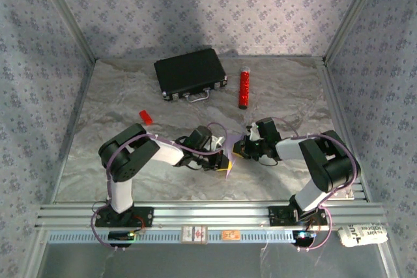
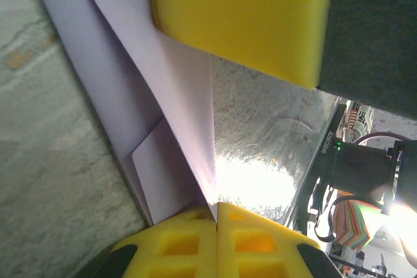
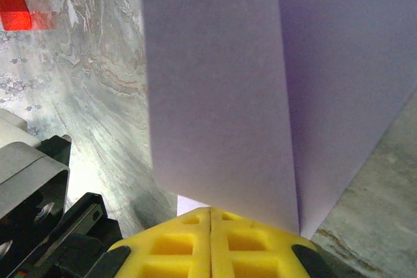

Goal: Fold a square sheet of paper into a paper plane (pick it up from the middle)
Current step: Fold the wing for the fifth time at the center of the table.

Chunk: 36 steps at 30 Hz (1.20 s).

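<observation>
Lilac paper [image 3: 215, 96] folded, pinched by left claw [image 2: 216, 211], right claw [image 3: 210, 216]

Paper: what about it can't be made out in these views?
- Top view: paper is tiny, mostly hidden between left gripper and right gripper; folds unreadable.
- Left wrist: a yellow finger covers its upper part; frame's top edge cuts it.
- Right wrist: top edge cuts it off; full outline unknown.
</observation>
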Each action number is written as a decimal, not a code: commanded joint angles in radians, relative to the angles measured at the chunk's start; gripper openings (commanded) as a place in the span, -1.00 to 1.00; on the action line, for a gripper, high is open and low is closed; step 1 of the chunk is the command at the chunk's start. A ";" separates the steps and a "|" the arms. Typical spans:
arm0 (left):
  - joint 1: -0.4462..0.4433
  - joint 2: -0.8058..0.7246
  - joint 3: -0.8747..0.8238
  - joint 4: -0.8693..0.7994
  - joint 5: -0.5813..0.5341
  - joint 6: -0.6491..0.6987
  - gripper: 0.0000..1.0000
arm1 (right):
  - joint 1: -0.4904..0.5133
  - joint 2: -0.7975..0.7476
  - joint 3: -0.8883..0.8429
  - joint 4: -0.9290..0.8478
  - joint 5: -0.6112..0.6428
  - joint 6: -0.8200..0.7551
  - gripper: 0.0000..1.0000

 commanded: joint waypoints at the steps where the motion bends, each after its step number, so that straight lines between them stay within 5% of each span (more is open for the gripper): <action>1: -0.028 0.015 -0.021 -0.028 0.079 0.018 -0.89 | 0.016 0.066 -0.022 -0.111 0.143 -0.023 -0.85; 7: -0.034 0.017 -0.035 -0.039 0.082 0.020 -1.00 | 0.015 0.063 -0.023 -0.117 0.150 -0.023 -0.85; 12: -0.035 0.008 -0.057 -0.043 0.074 0.019 -0.80 | 0.016 0.063 -0.022 -0.122 0.154 -0.025 -0.85; 17: -0.041 0.010 -0.056 -0.046 0.080 0.024 -0.81 | 0.016 0.065 -0.022 -0.123 0.157 -0.026 -0.85; 25: -0.047 0.011 -0.064 -0.080 0.077 0.041 -1.00 | 0.018 0.069 -0.017 -0.127 0.158 -0.026 -0.85; 28: -0.052 0.007 -0.068 -0.093 0.075 0.045 -0.77 | 0.019 0.067 -0.019 -0.128 0.160 -0.024 -0.86; 33: -0.055 -0.002 -0.087 -0.103 0.053 0.046 -0.81 | 0.021 0.066 -0.019 -0.129 0.161 -0.023 -0.85; 36: -0.054 -0.012 -0.097 -0.104 0.051 0.047 -1.00 | 0.022 0.062 -0.021 -0.129 0.164 -0.023 -0.85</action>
